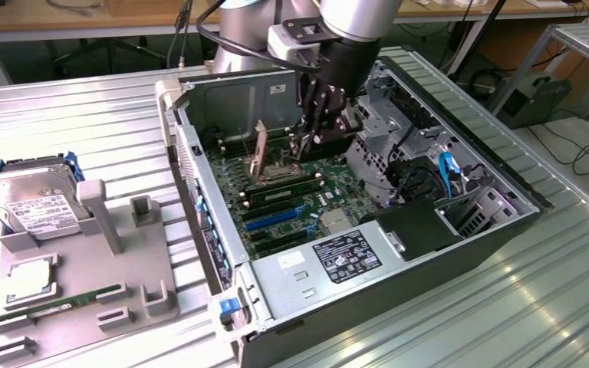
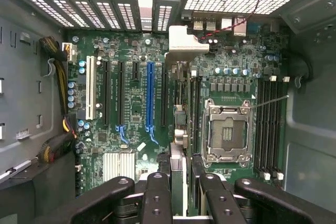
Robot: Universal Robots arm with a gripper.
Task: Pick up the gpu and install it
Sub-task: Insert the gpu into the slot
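My gripper [image 1: 308, 142] is inside the open computer case [image 1: 212, 100], low over the motherboard [image 1: 305, 199]. It is shut on the gpu [image 2: 177, 166], a thin dark card that the wrist view sees edge-on between the two black fingers [image 2: 157, 195]. The card's pale bracket [image 2: 184, 43] points toward the rear slot openings of the case and shows in the exterior view as a pale strip [image 1: 258, 150] to the exterior view's left of the gripper. The card hangs just beside the long blue slot [image 2: 151, 98], between it and the processor socket [image 2: 226, 129]; whether it touches a slot I cannot tell.
Case walls and the drive cage [image 1: 397, 130] close in around the gripper. A power supply [image 1: 346, 257] lies at the near end of the case. On the exterior view's left, a grey fixture [image 1: 120, 276] holds a hard drive [image 1: 34, 203], a processor [image 1: 28, 280] and a green memory stick [image 1: 59, 303].
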